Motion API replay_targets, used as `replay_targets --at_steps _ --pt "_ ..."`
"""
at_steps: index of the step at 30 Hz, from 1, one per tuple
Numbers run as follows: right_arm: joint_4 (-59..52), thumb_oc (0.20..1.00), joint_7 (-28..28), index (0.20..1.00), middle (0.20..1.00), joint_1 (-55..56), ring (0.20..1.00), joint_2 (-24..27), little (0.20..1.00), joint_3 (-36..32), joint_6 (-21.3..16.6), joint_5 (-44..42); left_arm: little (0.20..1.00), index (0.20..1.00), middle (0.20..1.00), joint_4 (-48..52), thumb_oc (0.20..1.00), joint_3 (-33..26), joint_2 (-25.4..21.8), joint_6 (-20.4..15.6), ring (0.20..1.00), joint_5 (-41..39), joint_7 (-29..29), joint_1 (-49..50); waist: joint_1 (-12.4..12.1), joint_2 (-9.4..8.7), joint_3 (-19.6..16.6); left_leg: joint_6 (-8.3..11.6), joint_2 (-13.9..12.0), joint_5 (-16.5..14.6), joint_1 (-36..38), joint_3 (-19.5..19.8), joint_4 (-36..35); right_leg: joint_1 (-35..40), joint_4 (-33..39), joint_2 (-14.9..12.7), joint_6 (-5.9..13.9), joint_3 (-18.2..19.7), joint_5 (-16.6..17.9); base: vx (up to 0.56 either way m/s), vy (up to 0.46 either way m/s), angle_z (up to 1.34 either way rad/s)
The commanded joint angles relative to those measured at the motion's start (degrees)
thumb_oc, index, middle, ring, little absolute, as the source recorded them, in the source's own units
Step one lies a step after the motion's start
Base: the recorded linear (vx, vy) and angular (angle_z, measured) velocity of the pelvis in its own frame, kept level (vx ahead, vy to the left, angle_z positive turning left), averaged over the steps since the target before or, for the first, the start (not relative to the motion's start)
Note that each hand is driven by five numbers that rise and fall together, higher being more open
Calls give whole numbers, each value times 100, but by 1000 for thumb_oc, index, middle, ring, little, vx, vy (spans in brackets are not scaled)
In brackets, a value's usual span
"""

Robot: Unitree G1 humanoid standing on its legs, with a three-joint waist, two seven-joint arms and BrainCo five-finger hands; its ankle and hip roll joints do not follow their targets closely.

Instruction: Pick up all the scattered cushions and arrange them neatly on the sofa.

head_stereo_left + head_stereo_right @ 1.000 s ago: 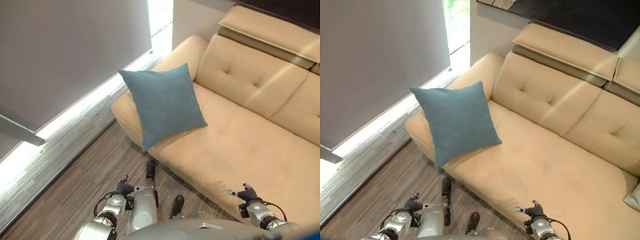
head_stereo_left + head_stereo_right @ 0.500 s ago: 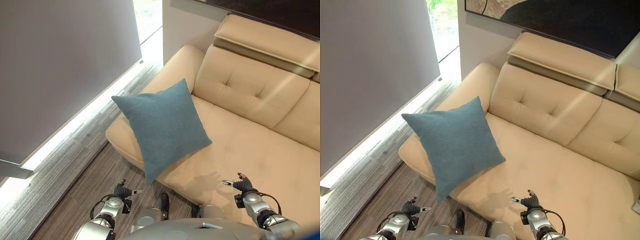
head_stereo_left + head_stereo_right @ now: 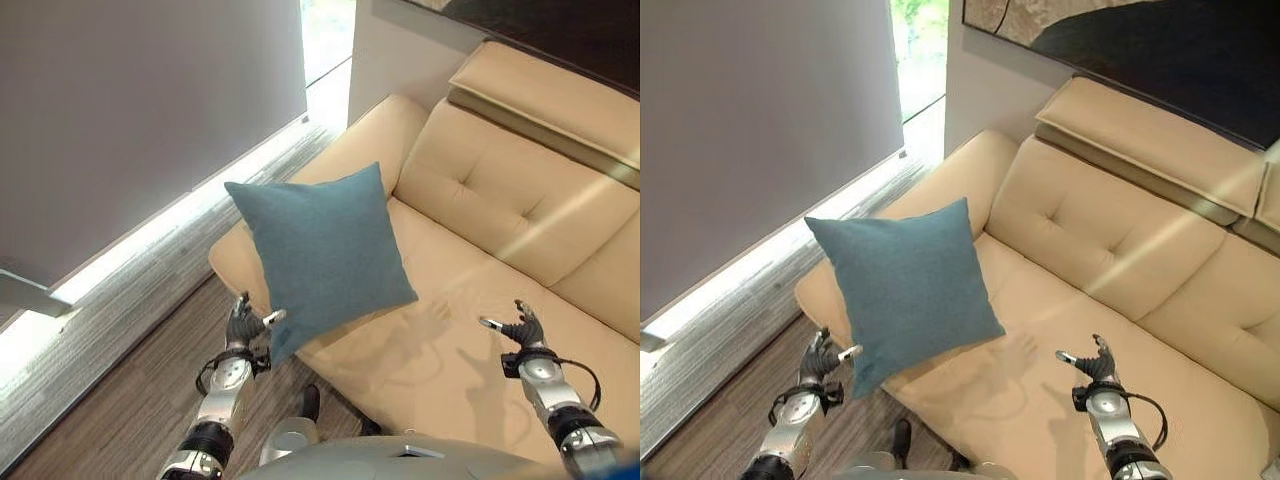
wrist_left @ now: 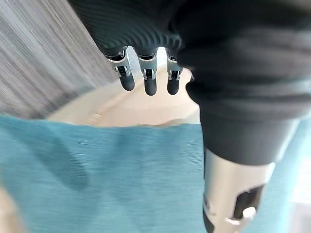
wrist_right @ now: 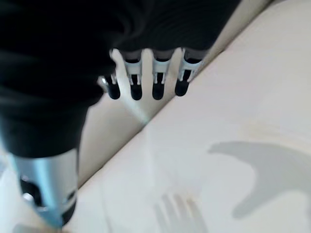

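Note:
A teal square cushion [image 3: 320, 255] stands on one corner at the left end of the beige sofa [image 3: 500, 180], with its lower tip hanging past the seat's front edge. My left hand [image 3: 243, 325] is raised just left of that lower tip, fingers straight and thumb pointing toward the fabric; I cannot tell whether it touches. In the left wrist view the straight fingers [image 4: 146, 82] show against the beige sofa, past the teal cushion's edge. My right hand [image 3: 1095, 362] is open above the bare seat [image 5: 233, 126], apart from the cushion, and holds nothing.
Wood-plank floor [image 3: 130, 370] runs along the sofa's front and left side. A grey blind [image 3: 130, 110] with a bright strip at its base closes off the left. A dark picture [image 3: 1160, 50] hangs above the backrest. The seat to the cushion's right is bare.
Both hands have risen: the left came up beside the cushion's lower tip, the right lifted over the seat. The camera shifted a little; the cushion kept its place on the sofa.

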State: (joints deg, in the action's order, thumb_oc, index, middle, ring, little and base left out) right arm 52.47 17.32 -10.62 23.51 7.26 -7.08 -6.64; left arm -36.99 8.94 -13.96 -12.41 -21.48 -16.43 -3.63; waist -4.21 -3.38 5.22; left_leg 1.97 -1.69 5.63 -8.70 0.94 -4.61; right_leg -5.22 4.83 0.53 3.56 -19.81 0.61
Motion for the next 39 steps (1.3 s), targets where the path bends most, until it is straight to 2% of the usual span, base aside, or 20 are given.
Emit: replay_targets --at_steps 1,5,15,21,26,29,30,31,32,33,34,35,36,37,39 --pt "34 1000 242 1000 1000 -458 1000 196 1000 135 -281 -434 1000 1000 1000 -423 1000 51 18 -428 1000 -187 -218 -745 28 -200 209 351 191 -283 -140 -299 -39 -424 17 -530 650 433 350 -118 -42 45" --pt "244 1000 308 1000 1000 -1501 1000 523 1000 410 -296 -894 1000 1000 1000 -547 1000 252 8 -704 1000 -552 -407 -1592 31 -175 154 543 283 23 -1157 -184 -39 -1398 17 -482 680 335 598 -89 -42 43" --pt "520 1000 137 1000 1000 -3279 1000 1452 1000 952 -406 -1679 1000 1000 1000 -458 1000 547 -187 -939 1000 -996 -335 -2605 -120 -147 213 724 282 336 -2423 -60 -39 -2689 17 -530 740 362 738 0 -25 2" --pt "729 1000 22 1000 1000 -4151 1000 1614 1000 1514 -430 -1948 1000 1000 1000 -155 1000 914 -67 -1010 1000 -971 -501 -3478 -205 -144 187 783 267 441 -3065 31 -39 -3369 17 -574 793 404 771 8 -12 8" --pt "824 1000 22 1000 1000 -4525 1000 1215 1000 1890 -450 -2027 1000 1000 1000 167 1000 1340 260 -989 1000 -673 -770 -4222 -295 -146 242 807 288 510 -3365 158 -39 -3664 17 -603 843 369 776 21 -30 18" --pt "621 1000 86 1000 1000 -4537 1000 593 1000 1907 -580 -2150 1000 1000 1000 225 1000 1529 531 -961 1000 -385 -1010 -4485 -324 -147 281 790 303 520 -3375 189 -39 -3679 17 -619 846 359 782 14 -8 6" --pt "621 1000 86 1000 1000 -4537 1000 593 1000 1907 -580 -2150 1000 1000 1000 225 1000 1529 531 -961 1000 -385 -1010 -4485 -324 -147 281 790 303 520 -3375 189 -39 -3679 17 -619 846 359 782 14 -1 -9" --pt "329 1000 99 1000 1000 -4509 1000 168 1000 1857 -762 -2379 1000 1000 1000 347 1000 1479 711 -1047 1000 -326 -1200 -4543 -333 -148 299 774 315 497 -3338 208 -39 -3660 17 -632 834 373 788 5 -7 -14" --pt "285 1000 74 1000 1000 -4495 1000 17 1000 1845 -797 -2450 1000 1000 1000 373 1000 1451 784 -1084 1000 -379 -1235 -4552 -345 -147 306 769 317 493 -3333 216 -39 -3657 17 -640 828 374 791 2 -13 -9" --pt "237 856 50 856 856 -4493 856 -192 856 1851 -863 -2535 1000 1000 1000 387 1000 1388 886 -1165 1000 -500 -1292 -4564 -357 -145 306 760 321 486 -3329 214 -39 -3660 17 -649 822 371 797 -10 -6 -4" --pt "187 564 54 564 564 -4508 564 -281 564 1876 -882 -2536 1000 1000 1000 417 1000 1369 924 -1188 1000 -548 -1315 -4563 -359 -144 303 761 322 490 -3324 219 -39 -3656 17 -655 820 373 801 0 0 0" --pt "144 200 68 200 200 -4506 200 -398 200 1878 -920 -2492 335 335 335 462 335 1359 955 -1232 335 -565 -1338 -4574 -362 -133 291 761 322 486 -3319 224 -39 -3644 17 -665 817 365 799 0 0 0" --pt "143 200 69 200 200 -4504 200 -399 200 1878 -920 -2491 228 228 228 463 228 1360 954 -1232 228 -565 -1338 -4573 -361 -134 290 761 323 487 -3319 224 -39 -3643 17 -666 817 364 799 0 0 0" --pt "29 200 94 200 200 -4484 200 -488 200 1827 -983 -2475 200 200 200 535 200 1313 963 -1288 200 -584 -1399 -4564 -368 -132 279 759 327 484 -3309 227 -39 -3629 17 -673 818 360 803 0 0 0" --pt "-132 200 132 200 200 -4454 200 -542 200 1737 -1030 -2413 200 200 200 546 200 1262 922 -1294 200 -554 -1428 -4566 -360 -131 270 764 317 478 -3258 231 -39 -3584 16 -675 817 353 806 0 0 0"
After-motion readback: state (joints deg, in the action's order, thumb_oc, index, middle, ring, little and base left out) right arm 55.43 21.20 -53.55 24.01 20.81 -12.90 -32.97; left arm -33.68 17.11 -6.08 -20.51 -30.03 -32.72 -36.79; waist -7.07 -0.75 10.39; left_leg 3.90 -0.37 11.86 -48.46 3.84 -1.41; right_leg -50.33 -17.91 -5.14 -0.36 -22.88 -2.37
